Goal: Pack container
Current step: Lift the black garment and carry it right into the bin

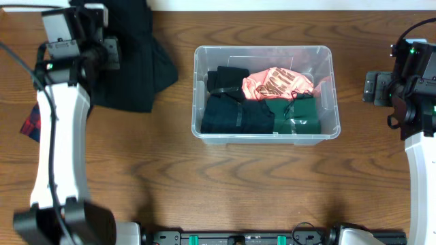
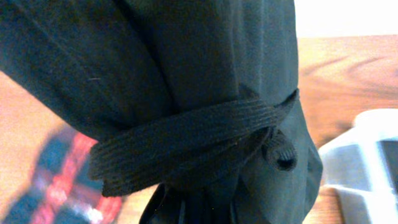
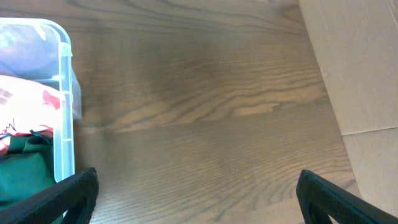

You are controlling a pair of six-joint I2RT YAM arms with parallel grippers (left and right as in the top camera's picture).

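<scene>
The clear plastic container point(image 1: 199, 75) stands mid-table. It holds black clothes point(image 1: 235, 114), a salmon-pink printed shirt point(image 1: 276, 83) and a green garment point(image 1: 300, 112). My left gripper point(image 1: 112, 53) is at the far left, shut on a dark garment point(image 1: 133, 61) that hangs above the table. In the left wrist view this dark garment point(image 2: 186, 93) with a black ribbed band fills the frame and hides the fingers. My right gripper point(image 3: 202, 199) is open and empty over bare wood, to the right of the container point(image 3: 63, 112).
A red-and-blue plaid cloth point(image 1: 30, 122) lies at the left table edge and also shows in the left wrist view point(image 2: 56, 180). A corner of the container shows in the left wrist view point(image 2: 364, 165). A pale floor strip point(image 3: 354, 74) lies beyond the table's right edge.
</scene>
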